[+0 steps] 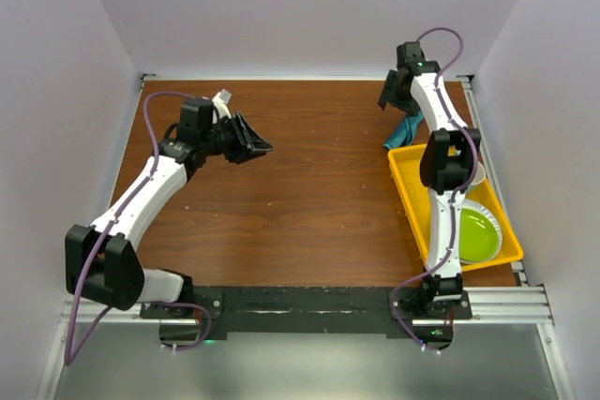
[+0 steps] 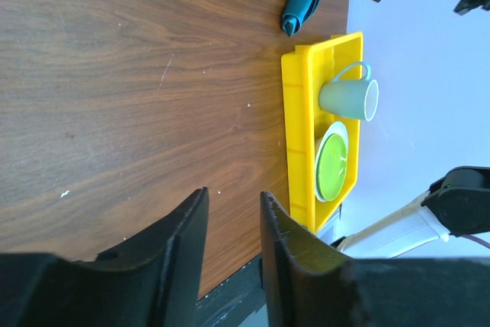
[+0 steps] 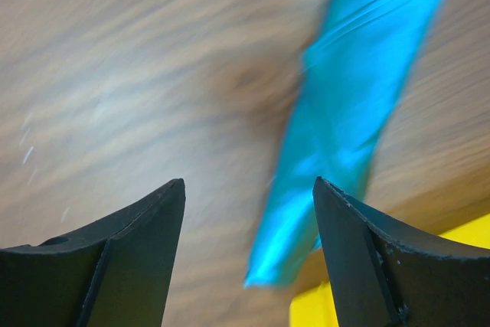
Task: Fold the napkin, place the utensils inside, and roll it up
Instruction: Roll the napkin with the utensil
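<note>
- The surface (image 1: 300, 185) is dark brown wood grain, enclosed by pale walls on the left, the right and the far side.
- A black rail (image 1: 300, 304) runs along the near edge and carries both arm bases.
- Near right: a yellow tray (image 1: 405, 196) lies by the right edge of the surface, its long side running near to far.
- In the tray's near half sits a green plate (image 1: 478, 234) with a pale rim. The right arm crosses above the tray and hides part of it in the top view.
- In the tray's far half a pale mint cup (image 2: 348, 98) stands upright, handle toward the napkin's end, just beside the plate.
- The left claw (image 1: 255, 145) hangs over the left middle of the surface, pointing right toward the tray. Its fingers (image 2: 184, 254) stand a narrow gap apart with nothing between them.
- Far right: the napkin (image 1: 405, 128) lies as a long, narrow teal roll on the wood, its near end at the tray's far left corner. Whether it touches the tray I cannot tell.
- The right claw (image 3: 249, 254) hovers over the napkin with its jaws wide and empty; the wrist view is blurred.
- No spoon shows in any view.
</note>
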